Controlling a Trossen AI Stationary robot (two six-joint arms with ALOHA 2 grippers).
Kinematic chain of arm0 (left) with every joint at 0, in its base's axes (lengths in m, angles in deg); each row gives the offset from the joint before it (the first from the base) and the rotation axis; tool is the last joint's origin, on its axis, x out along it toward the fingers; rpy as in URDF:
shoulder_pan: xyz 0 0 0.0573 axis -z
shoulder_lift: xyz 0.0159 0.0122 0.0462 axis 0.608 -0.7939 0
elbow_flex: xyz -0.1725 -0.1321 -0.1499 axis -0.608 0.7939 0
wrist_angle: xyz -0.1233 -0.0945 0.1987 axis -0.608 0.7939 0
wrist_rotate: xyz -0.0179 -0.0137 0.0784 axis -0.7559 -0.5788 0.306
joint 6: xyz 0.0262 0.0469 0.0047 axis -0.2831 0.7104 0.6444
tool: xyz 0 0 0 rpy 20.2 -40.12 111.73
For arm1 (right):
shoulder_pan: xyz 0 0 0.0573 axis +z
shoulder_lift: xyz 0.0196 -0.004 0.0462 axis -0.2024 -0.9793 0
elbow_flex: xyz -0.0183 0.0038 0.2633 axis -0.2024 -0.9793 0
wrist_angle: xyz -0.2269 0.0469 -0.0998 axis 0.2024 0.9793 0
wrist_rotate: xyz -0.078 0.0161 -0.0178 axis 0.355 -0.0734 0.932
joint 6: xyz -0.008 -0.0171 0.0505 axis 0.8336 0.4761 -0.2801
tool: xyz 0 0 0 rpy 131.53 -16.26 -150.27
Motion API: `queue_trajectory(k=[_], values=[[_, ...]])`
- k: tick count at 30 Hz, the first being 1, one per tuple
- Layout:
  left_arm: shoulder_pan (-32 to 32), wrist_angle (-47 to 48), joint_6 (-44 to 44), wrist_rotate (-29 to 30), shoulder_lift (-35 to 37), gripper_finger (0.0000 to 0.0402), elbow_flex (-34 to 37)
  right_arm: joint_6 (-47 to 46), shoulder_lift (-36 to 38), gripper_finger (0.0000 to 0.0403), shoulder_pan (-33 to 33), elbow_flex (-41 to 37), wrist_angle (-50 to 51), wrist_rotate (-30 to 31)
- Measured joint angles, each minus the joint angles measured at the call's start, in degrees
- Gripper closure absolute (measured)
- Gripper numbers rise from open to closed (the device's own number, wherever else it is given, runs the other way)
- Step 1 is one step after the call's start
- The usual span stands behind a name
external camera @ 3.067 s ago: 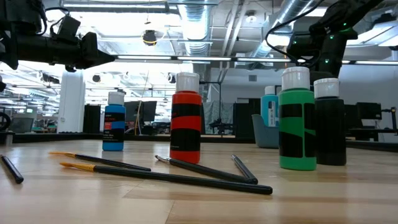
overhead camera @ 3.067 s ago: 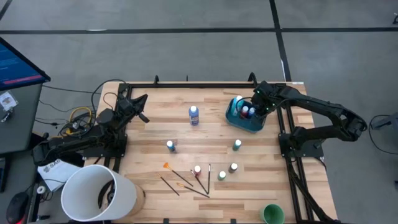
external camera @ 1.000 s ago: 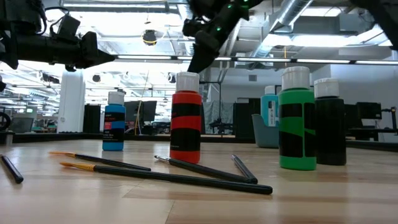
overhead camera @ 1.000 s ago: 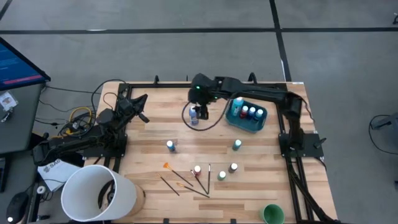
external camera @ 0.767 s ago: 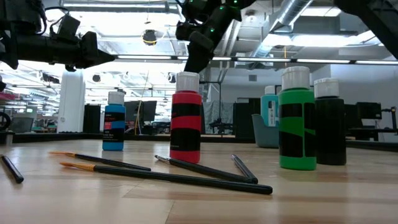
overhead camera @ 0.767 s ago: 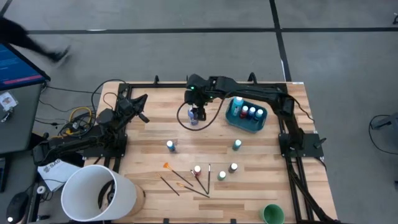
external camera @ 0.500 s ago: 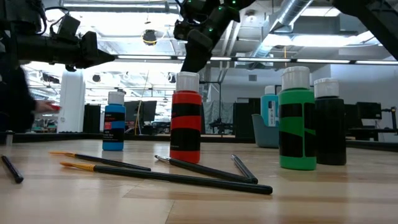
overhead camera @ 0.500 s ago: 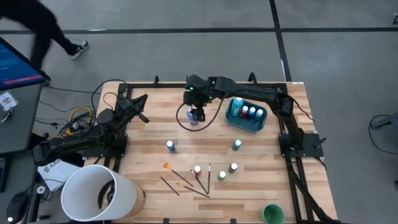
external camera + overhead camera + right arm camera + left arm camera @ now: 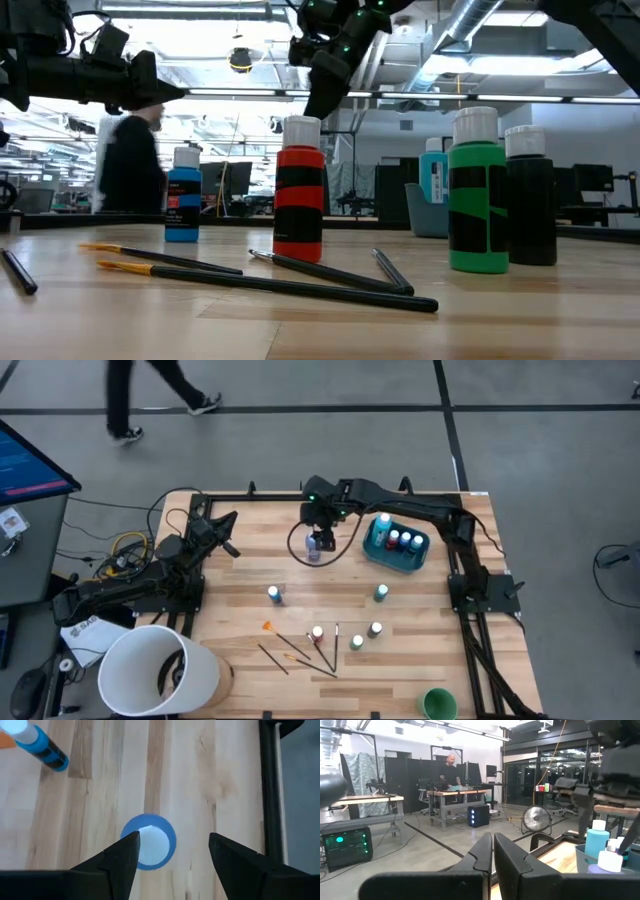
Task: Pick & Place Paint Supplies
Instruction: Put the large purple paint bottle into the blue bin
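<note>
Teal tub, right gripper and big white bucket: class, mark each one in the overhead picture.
Teal tub (image 9: 382, 552), high view, on its left wall.
Right gripper (image 9: 318, 543), high view, between its fingertips, above a blue bottle.
Big white bucket (image 9: 118, 652), high view, on its rim.

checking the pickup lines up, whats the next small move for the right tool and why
Probably slide sideways a little to centre, then lower. The right tool hangs open above the tall blue bottle, whose white cap sits close to one finger instead of mid-gap. The left tool waits shut at the table's edge.
</note>
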Motion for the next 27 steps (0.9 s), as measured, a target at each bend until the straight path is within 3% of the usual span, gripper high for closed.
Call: queue_trajectory(k=[12, 27], values=[[-0.01, -0.19, 0.01, 0.01, -0.23, 0.0394, -0.01, 0.35, 2.37, 0.0173, 0.51, 0.08, -0.76, -3.15], [-0.01, -0.41, 0.0, -0.08, -0.23, 0.0394, -0.01, 1.26, -3.0, 0.0173, 0.88, -0.12, 0.18, -3.65]])
